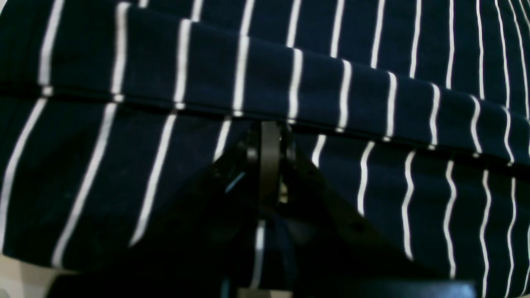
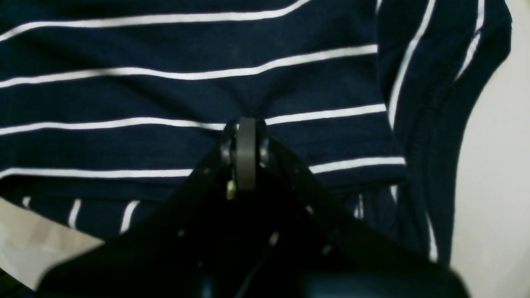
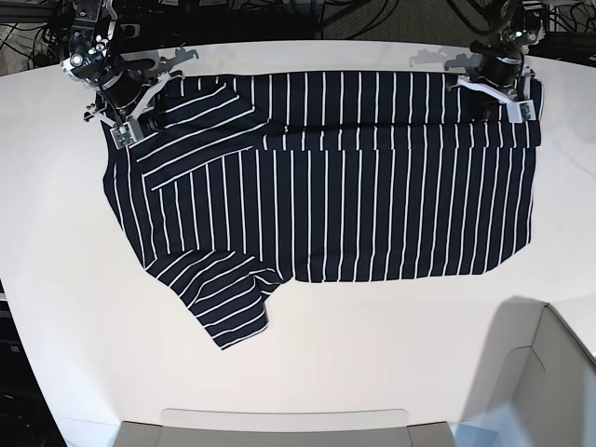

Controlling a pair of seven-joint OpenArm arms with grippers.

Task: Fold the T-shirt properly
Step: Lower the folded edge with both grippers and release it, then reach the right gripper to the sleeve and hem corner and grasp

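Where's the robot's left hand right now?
In the base view, the left gripper is near the top on the picture's right side, over the striped T-shirt, by its folded-over edge.

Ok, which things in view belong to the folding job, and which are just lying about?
Job:
- shirt
- left end effector, shut
- right end effector, shut

Just lying about:
- nothing that I can make out

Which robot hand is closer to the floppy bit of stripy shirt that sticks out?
Right. The right gripper is on the shirt's folded edge, at the same end as the floppy bit; the left gripper is over at the other end.
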